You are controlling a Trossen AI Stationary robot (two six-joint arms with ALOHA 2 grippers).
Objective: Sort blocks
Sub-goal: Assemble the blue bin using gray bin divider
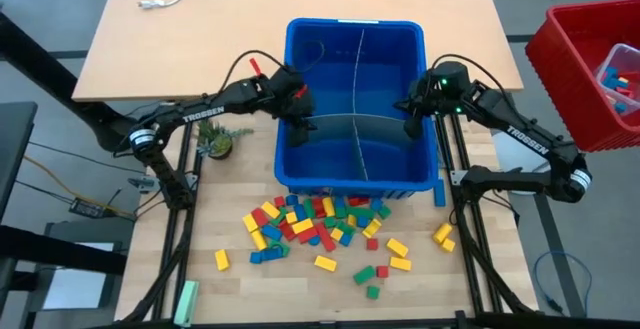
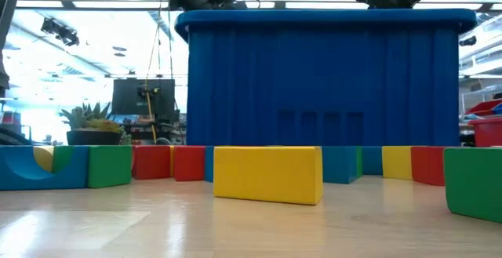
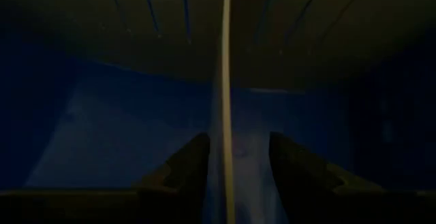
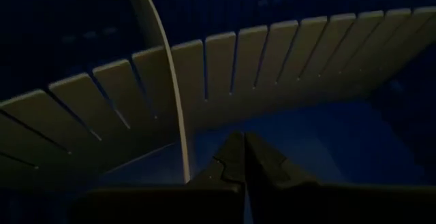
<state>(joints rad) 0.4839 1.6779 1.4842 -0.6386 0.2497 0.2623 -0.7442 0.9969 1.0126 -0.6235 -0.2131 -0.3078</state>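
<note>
One green block (image 2: pixel 267 175) nearest (dozens behind, perhaps forty).

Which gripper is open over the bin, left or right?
The left gripper: its fingers stand apart astride a thin divider panel inside the blue bin. The right gripper, at the bin's opposite wall, has its fingers pressed together.

Two dark, jointed arms, each lettered "TROSSEN" in white, with black cables looping along them. Left tool (image 1: pixel 300 121) carries red fittings; right tool (image 1: pixel 412 121) shows a green light.
</note>
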